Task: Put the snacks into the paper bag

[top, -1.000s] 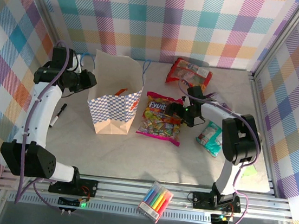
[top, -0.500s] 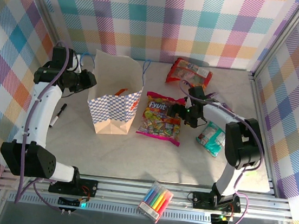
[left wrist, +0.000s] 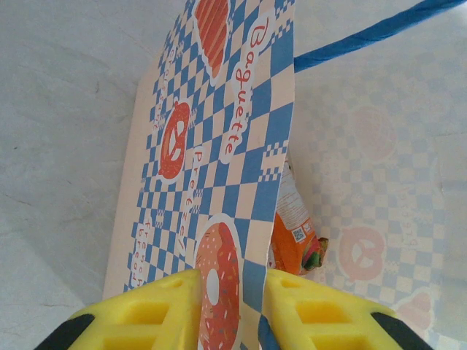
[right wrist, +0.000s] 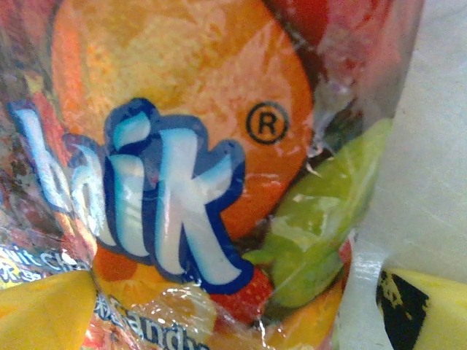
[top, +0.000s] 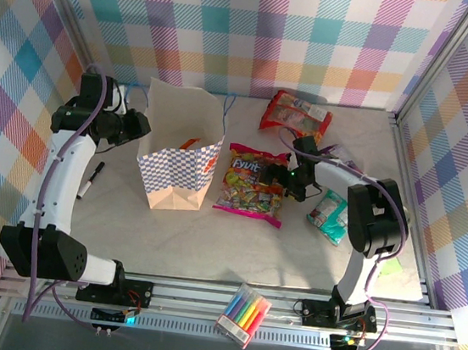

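Note:
The paper bag stands open at centre left. My left gripper is part open around its left wall, and the checkered paper passes between the yellow fingers. An orange snack packet lies inside the bag. The pink-edged multicolour candy packet lies flat to the right of the bag. My right gripper is low over its right edge with its jaws open, and the glossy print is close under the camera. A red packet lies at the back and a teal one to the right.
A black pen lies left of the bag beside my left arm. A clear pack of coloured markers rests on the front rail. Checkered walls close in the back and both sides.
The right arm's elbow swayed slightly outward and came back, while its gripper stayed over the candy packet. The left arm and the bag have not moved.

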You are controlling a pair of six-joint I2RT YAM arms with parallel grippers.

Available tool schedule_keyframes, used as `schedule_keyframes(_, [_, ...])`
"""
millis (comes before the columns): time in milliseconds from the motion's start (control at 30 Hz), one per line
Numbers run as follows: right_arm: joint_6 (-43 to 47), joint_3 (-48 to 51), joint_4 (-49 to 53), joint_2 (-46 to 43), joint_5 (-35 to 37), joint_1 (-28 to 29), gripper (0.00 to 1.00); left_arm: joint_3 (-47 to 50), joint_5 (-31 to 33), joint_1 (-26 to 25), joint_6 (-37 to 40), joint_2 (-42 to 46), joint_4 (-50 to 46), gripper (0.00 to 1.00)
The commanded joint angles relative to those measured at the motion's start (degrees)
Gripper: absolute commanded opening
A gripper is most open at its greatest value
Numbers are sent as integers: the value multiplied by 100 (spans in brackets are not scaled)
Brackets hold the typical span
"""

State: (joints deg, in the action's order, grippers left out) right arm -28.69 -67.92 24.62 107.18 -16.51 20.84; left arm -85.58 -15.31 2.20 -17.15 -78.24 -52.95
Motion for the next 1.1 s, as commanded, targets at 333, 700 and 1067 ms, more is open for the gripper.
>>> schedule_keyframes(333, [-979,-123,-413,657,-209,389,81,-20,45,79,-53,189,-258,29])
schedule_keyframes(700, [-1219,-71,-204,735,170,413,36,60,55,79,32,269,-313,29])
schedule_keyframes(1067, [-946,-107,151,564,463,410,10,138,2,79,-5,299,-207,29])
